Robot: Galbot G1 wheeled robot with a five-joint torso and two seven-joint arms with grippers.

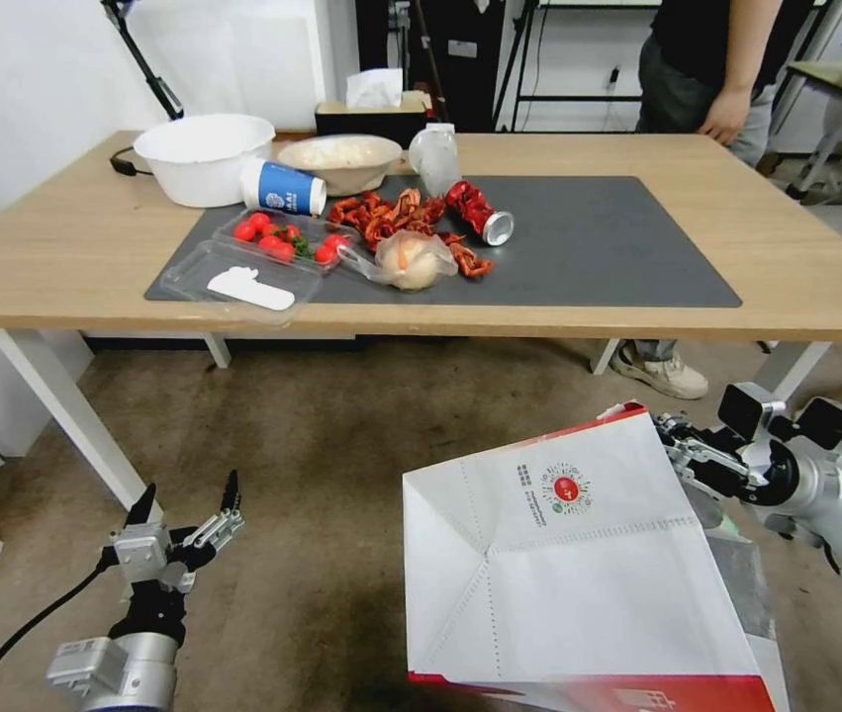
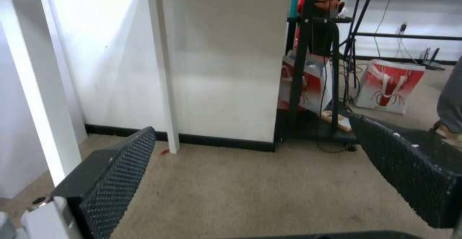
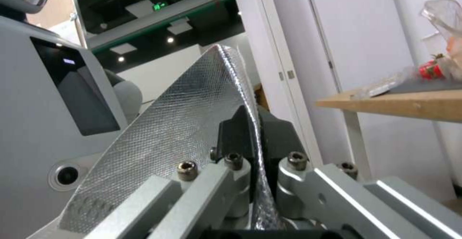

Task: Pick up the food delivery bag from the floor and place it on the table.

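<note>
Now | right gripper (image 3: 255,138) clamped on foil-lined rim of boxy white-and-red paper delivery bag (image 1: 579,554), lower right | left gripper (image 1: 188,514) fingers apart, lower left | clear tray (image 1: 282,242) on wood table (image 1: 64,267) holds tomatoes

Big white plastic bowl (image 1: 204,155) w/ blue-white paper cup (image 1: 284,188) tipped beside it, crushed red can (image 1: 480,213) (on its side), cherry tomatoes (image 1: 277,237).

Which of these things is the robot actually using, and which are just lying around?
In use: food delivery bag, pinched by the right gripper; table, where it goes.

Lying about: white bowl, blue cup, tomatoes, crushed can, tissue box. Left gripper idle, open.
</note>
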